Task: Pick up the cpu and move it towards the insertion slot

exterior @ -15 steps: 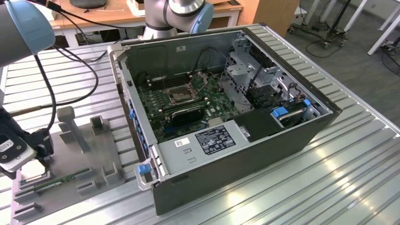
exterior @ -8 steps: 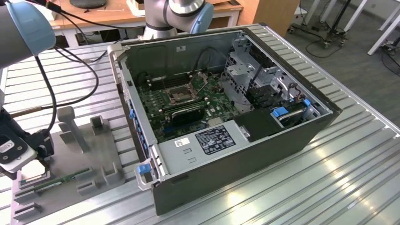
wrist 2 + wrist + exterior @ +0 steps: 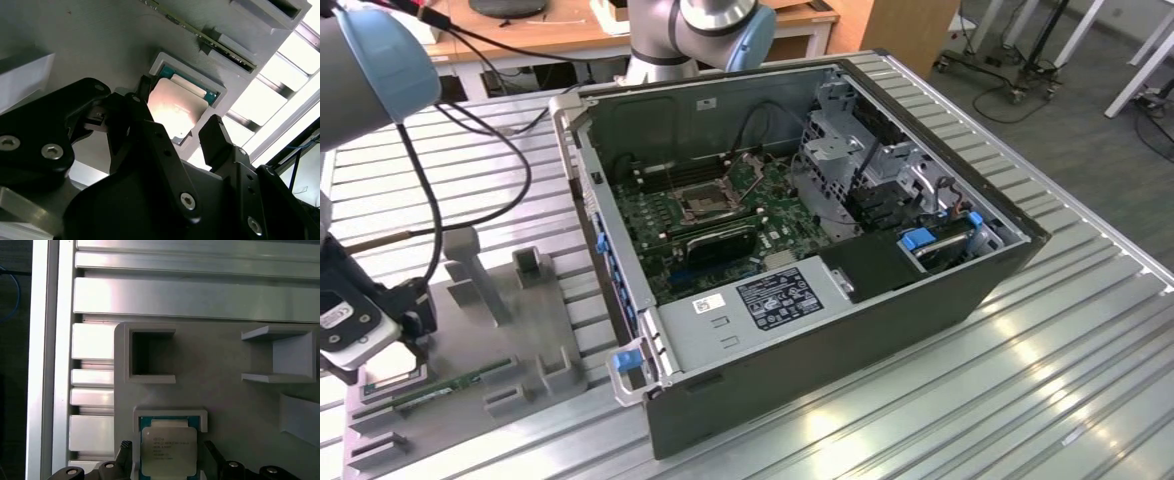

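Claw: black fingers stand apart, one on each side of the cpu, in both wrist views. A narrow gap shows at either finger, so the claw is judged open and holding nothing.

Cpu: lying flat, metal top upward, seated in a walled pocket of the grey fixture plate. The plate rests on the bench at the exterior view's left. A green memory stick lies on the same plate, just beside the pocket.

Insertion slot: on the board inside the open computer case, well apart from the claw. The chip is judged not yet lifted.

Risks, as judged:
- The pocket walls sit close to the chip's edges; a fingertip landing on a wall would close short of the chip.
- The chip's edge is thin, so an uneven grip could tip it or let it slip.
- The case wall stands between plate and slot; a low carry could strike it.
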`<action>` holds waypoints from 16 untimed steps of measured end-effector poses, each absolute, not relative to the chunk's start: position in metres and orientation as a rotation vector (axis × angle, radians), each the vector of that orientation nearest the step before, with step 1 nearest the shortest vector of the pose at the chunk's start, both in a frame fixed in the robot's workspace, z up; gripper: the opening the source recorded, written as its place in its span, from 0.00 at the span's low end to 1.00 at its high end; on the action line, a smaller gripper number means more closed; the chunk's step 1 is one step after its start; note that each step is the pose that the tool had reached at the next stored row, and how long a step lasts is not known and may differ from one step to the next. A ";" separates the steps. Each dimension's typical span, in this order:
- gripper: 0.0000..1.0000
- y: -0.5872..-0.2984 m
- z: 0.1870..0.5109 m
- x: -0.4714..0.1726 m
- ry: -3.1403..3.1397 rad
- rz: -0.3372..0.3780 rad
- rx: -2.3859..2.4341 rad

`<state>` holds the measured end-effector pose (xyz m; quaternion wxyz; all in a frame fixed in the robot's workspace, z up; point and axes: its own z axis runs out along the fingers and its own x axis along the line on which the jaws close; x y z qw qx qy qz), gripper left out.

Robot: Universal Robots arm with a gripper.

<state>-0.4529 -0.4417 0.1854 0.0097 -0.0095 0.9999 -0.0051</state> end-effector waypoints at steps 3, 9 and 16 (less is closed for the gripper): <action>0.66 -0.442 0.184 -0.453 3.122 -0.016 -0.030; 0.66 -0.441 0.183 -0.453 3.122 -0.016 -0.030; 0.66 -0.440 0.182 -0.453 3.122 -0.016 -0.030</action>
